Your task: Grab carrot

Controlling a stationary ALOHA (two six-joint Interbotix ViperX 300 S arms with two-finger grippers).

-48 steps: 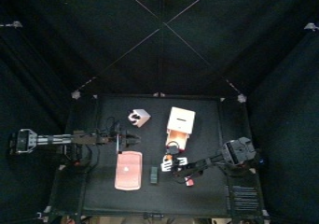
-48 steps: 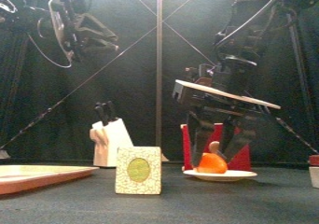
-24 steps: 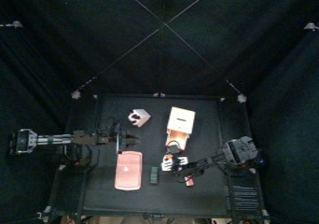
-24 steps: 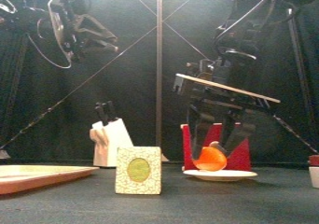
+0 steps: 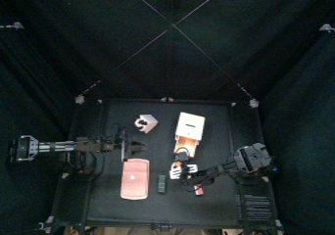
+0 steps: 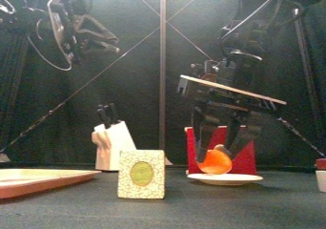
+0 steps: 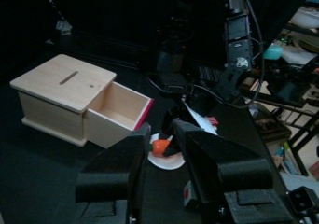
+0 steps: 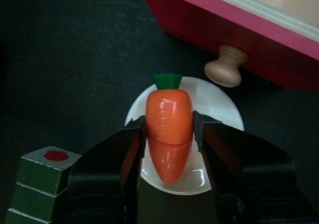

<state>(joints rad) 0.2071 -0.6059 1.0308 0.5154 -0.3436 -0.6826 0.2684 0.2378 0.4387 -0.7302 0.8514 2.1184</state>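
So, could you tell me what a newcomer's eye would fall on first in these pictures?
Probably the bright orange carrot, held just above a small white plate with the right gripper straddling it, jaws closed on it from either side. Next, the tan box with its drawer open near the table's middle, and the pink slab lying towards the front.

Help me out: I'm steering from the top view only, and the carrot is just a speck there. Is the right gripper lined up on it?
Observer: Yes. The right wrist view shows the carrot lying lengthwise between the jaws of the right gripper, one jaw on each side.
Operator: Are they shut on it, and what is beneath it?
Observer: They are shut on it. The carrot is held just above a small white plate, with its green top pointing away from the wrist.
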